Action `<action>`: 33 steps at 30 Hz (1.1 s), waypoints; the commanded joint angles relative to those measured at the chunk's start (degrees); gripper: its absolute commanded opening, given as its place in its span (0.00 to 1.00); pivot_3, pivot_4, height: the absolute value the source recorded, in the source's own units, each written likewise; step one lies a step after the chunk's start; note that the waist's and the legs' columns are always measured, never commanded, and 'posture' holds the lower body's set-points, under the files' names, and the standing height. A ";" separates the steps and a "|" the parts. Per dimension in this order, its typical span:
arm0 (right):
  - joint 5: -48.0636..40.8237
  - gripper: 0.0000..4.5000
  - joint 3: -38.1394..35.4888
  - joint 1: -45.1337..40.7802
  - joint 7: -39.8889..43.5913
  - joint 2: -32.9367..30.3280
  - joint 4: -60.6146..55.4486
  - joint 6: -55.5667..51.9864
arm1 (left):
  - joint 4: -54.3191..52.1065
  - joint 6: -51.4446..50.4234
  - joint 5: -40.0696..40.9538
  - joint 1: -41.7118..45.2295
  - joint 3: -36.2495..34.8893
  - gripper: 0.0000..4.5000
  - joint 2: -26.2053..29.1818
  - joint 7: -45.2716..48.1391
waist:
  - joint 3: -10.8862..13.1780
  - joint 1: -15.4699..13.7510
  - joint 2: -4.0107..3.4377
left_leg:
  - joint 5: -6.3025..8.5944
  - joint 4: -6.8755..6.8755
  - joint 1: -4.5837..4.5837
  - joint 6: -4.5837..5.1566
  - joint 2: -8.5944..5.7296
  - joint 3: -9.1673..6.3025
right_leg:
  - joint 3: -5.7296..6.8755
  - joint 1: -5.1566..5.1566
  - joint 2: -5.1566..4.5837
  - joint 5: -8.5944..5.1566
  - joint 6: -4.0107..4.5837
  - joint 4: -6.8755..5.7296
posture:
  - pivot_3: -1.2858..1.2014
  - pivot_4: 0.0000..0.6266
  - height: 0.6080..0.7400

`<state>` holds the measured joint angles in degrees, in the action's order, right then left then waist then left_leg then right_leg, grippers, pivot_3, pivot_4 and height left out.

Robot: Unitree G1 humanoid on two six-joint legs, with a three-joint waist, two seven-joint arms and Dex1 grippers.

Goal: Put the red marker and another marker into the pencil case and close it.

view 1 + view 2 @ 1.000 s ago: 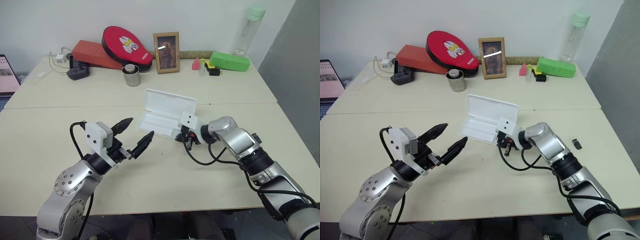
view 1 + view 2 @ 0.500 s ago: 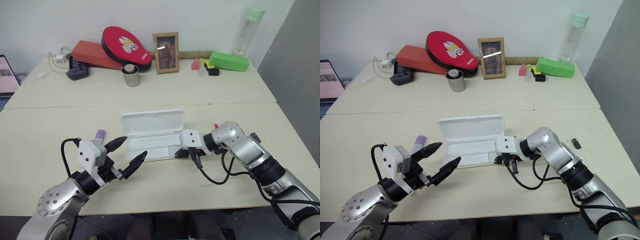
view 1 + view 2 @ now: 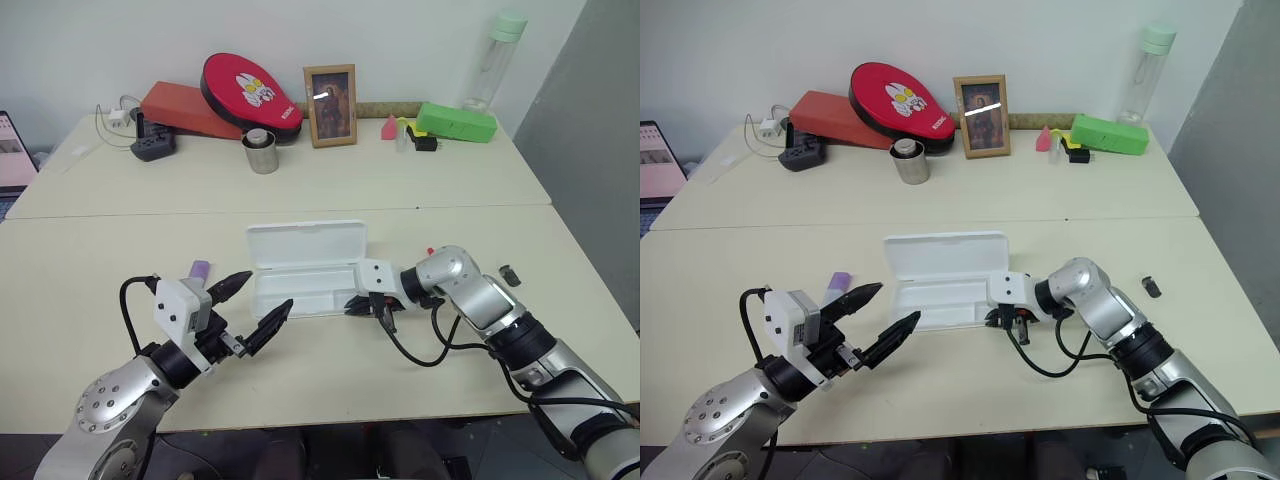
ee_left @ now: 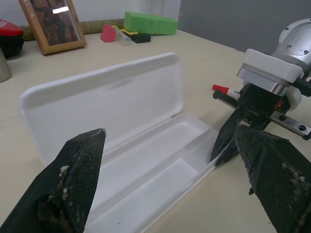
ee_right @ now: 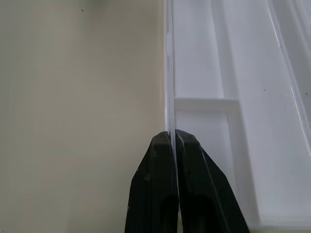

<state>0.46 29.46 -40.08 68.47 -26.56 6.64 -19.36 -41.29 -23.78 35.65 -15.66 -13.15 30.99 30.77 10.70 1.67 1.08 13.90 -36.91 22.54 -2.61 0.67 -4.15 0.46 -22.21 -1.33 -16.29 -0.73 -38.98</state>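
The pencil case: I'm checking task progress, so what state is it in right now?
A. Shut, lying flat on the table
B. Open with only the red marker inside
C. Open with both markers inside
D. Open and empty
D: the pencil case has its lid raised and its tray compartments bare, while the red marker lies outside it on the table.

Two beige tables (image 3: 420,170) pushed together – white wall (image 3: 400,30) behind, grey panel (image 3: 590,130) right.

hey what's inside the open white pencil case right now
Nothing: the pencil case shows bare white compartments, no markers. The right gripper pinches its front rim. The corner behind the left gripper's finger is hidden.
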 commanded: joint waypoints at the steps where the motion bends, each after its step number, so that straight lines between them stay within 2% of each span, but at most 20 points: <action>1: -2.83 0.30 -3.29 -0.47 0.73 -0.36 -4.63 -1.55 | -1.68 1.04 -0.10 0.76 0.82 1.00 -0.44 0.15 | 0.00 -0.04 0.00 | 0.00 0.00 0.01 0.00 0.00 0.00 | 0.01 0.00 0.00 0.00 0.00 0.00 | 0.52 0.24 1.00; 8: -7.40 0.61 -7.75 0.97 0.14 -1.61 -11.65 -6.74 | 0.26 0.58 -0.12 5.03 3.08 1.00 0.19 1.30 | 0.01 -0.16 -0.01 | 0.00 0.00 0.03 0.00 -0.01 -0.01 | 0.03 0.00 0.00 0.00 0.00 0.00 | 0.52 0.24 1.00; 15: -16.11 0.98 -19.88 7.50 -5.29 -4.99 -22.26 -17.10 | 4.88 0.28 -1.15 14.10 9.22 1.00 -0.16 4.15 | 0.01 -0.43 -0.01 | 0.00 -0.02 0.11 0.00 -0.06 0.00 | 0.07 0.00 -0.02 0.00 0.00 0.02 | 0.52 0.24 1.00; 20: -15.75 0.99 -28.32 12.36 -15.28 -7.87 -24.44 -24.26 | 10.06 0.74 -1.70 21.56 13.62 1.00 -1.67 6.77 | 0.01 -0.69 -0.01 | 0.00 -0.02 0.12 0.00 -0.09 0.04 | 0.08 0.00 -0.01 0.00 0.00 0.01 | 0.52 0.24 1.00; 23: -12.98 0.99 -31.85 12.68 -24.17 -8.42 -22.21 -32.94 | 13.43 1.69 -2.97 25.30 16.81 1.00 -2.78 9.25 | 0.01 -0.34 -0.01 | 0.00 -0.01 0.05 0.00 -0.13 0.22 | 0.04 -0.03 0.05 0.00 0.00 -0.01 | 0.52 0.24 1.00; 28: -10.72 0.99 -33.04 13.47 -32.79 -8.26 -19.74 -40.75 | 17.01 3.08 -4.68 29.09 19.66 1.00 -3.92 12.59 | 0.01 -0.24 -0.01 | 0.00 0.00 0.05 0.00 -0.14 0.23 | -0.01 -0.03 0.11 0.00 0.00 -0.01 | 0.52 0.24 1.00; 33: -11.64 0.99 -32.10 15.13 -34.64 -7.96 -20.21 -43.82 | 19.13 4.19 -5.46 30.96 19.81 1.00 -4.51 14.46 | 0.01 -0.09 -0.01 | 0.00 0.00 0.06 0.01 -0.13 0.26 | -0.03 -0.05 0.12 0.00 0.00 -0.01 | 0.52 0.24 1.00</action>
<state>-10.37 -1.92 -24.92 34.69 -34.60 -12.18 -62.27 -21.89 -21.12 30.55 14.39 6.84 26.76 44.49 10.71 1.57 1.07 13.90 -36.91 22.60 -2.60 0.54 -3.87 0.43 -22.26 -1.20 -16.29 -0.73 -38.98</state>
